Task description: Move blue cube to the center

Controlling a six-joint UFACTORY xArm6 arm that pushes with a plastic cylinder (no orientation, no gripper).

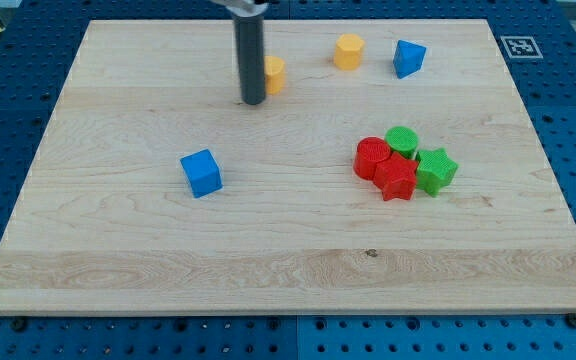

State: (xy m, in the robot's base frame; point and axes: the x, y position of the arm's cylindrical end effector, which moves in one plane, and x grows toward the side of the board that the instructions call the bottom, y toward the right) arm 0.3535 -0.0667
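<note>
A robotics lab: a wooden board [288, 270] on a blue perforated bench [568, 60], with a fiducial marker [519, 46].

No readable text; fiducial marker [520, 46] on bench, just right of board's [288, 260] top-right corner.

light: bright, even, overhead | shadows: short, soft under blocks | glare: none | focus: sharp, edges undistorted

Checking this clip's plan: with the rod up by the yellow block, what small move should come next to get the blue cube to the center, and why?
Probably swing my tip down and toward the view's left, to the far left side of the blue cube. The tip now sits above and right of the cube, beside a yellow block, so it cannot yet push the cube rightward toward the board's center.
</note>
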